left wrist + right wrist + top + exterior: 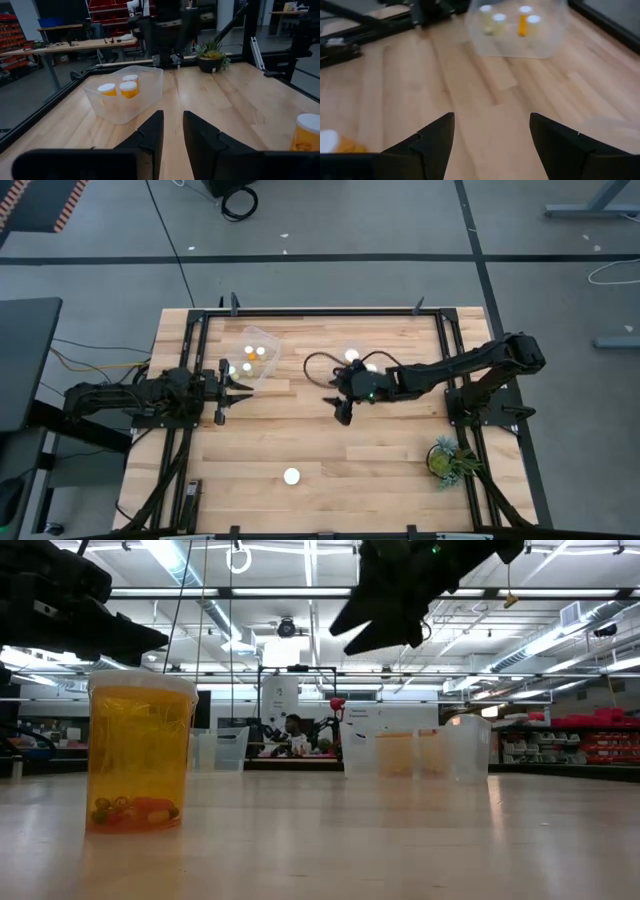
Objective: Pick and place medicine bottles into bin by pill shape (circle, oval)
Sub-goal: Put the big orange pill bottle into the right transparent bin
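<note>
- In the high view the right arm [450, 370] hides part of the second bin, so only two white caps [352, 356] show beside it near the table's far edge; how many bottles sit there cannot be told.
- The clear bin [258, 352] toward the far left corner holds four bottles [128, 89]; their pill shapes cannot be made out.
- A lone bottle [291, 476] stands near the table's near edge; in the low view it looms large [139, 752], with pills at its bottom.
- In the right wrist view the same bottle [335, 143] is cut off at the frame edge.
- The right gripper [343, 408] hangs above the table's middle, fingers [432, 140] spread wide, holding nothing.
- The left gripper [222, 390] sits by the left edge, just beside the clear bin, fingers [150, 134] a narrow gap apart and empty.
- A plant [447, 459] stands at the near right corner.
</note>
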You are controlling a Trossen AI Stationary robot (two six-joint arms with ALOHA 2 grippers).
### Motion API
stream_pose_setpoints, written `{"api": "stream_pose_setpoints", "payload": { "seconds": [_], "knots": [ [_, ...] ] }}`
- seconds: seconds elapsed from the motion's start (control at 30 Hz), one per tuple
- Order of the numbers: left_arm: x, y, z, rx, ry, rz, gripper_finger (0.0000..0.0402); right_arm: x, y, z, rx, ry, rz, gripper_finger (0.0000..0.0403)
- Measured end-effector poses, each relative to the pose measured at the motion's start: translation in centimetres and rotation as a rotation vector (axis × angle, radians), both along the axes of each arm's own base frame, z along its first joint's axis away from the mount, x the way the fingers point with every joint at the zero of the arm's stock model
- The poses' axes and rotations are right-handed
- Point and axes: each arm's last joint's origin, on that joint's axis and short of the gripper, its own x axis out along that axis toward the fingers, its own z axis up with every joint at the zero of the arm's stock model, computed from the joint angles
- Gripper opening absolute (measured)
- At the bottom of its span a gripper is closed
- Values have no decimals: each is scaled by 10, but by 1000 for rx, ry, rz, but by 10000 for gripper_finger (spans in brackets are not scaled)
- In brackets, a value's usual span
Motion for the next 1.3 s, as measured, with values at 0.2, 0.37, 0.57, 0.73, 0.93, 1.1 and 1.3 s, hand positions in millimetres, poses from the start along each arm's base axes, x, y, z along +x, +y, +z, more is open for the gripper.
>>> {"api": "stream_pose_setpoints", "payload": {
  "seconds": [0.2,0.37,0.57,0.73,0.93,1.1,1.3],
  "knots": [
    [0,0,-1,0,5,0,89,45,30,-6,-31,61,95,265],
    [0,0,-1,0,6,1,90,87,52,-4,-37,106,221,265],
    [0,0,-1,0,7,0,83,120,76,-6,-21,154,318,265],
    [0,0,-1,0,6,0,88,138,97,-9,-13,165,372,265],
    [0,0,-1,-1,11,0,89,155,121,-19,-19,217,416,265],
    [0,0,-1,-1,8,0,81,165,139,-32,-26,262,442,265],
    [0,0,-1,-1,10,0,84,163,154,-37,-53,280,464,265]
  ]
}}
